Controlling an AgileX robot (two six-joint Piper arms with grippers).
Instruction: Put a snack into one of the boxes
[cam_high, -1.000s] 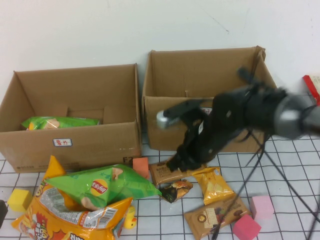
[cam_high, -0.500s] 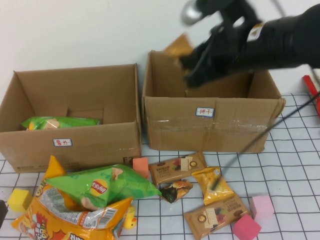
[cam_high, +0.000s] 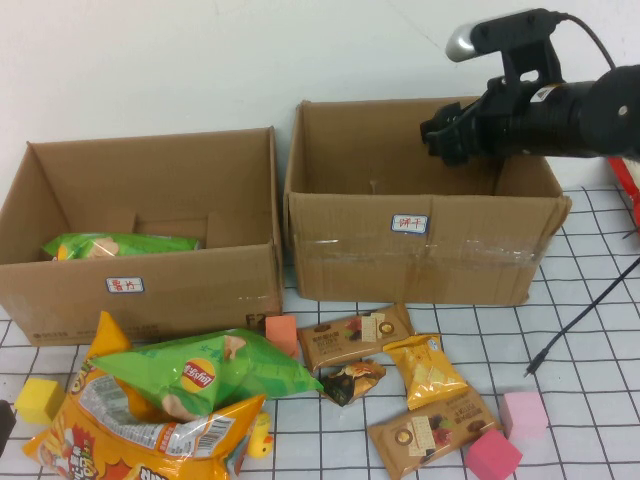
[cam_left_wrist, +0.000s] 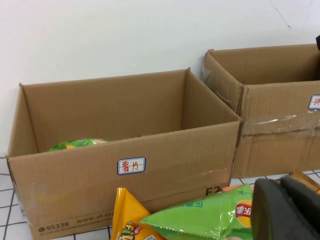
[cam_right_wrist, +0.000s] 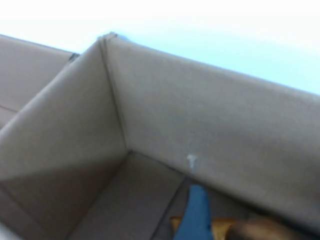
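My right gripper (cam_high: 441, 133) hangs inside the open top of the right cardboard box (cam_high: 420, 255). In the right wrist view its blue fingertip (cam_right_wrist: 197, 212) is above an orange snack packet (cam_right_wrist: 222, 228) on the box floor; the packet is not visible in the high view. The left cardboard box (cam_high: 150, 290) holds a green chip bag (cam_high: 118, 244). My left gripper (cam_left_wrist: 280, 186) is shut and empty, at the front left, well above the table.
On the table in front of the boxes lie a green chip bag (cam_high: 205, 368), an orange chip bag (cam_high: 140, 430), several small snack packets (cam_high: 425, 370), and yellow (cam_high: 38, 399), orange (cam_high: 282, 333) and pink (cam_high: 524, 413) foam cubes. A black cable (cam_high: 585, 315) trails at the right.
My right arm rose from the small snack packets on the table, carried an orange packet up over the right box, and now sits lower inside its opening. The left arm has not moved.
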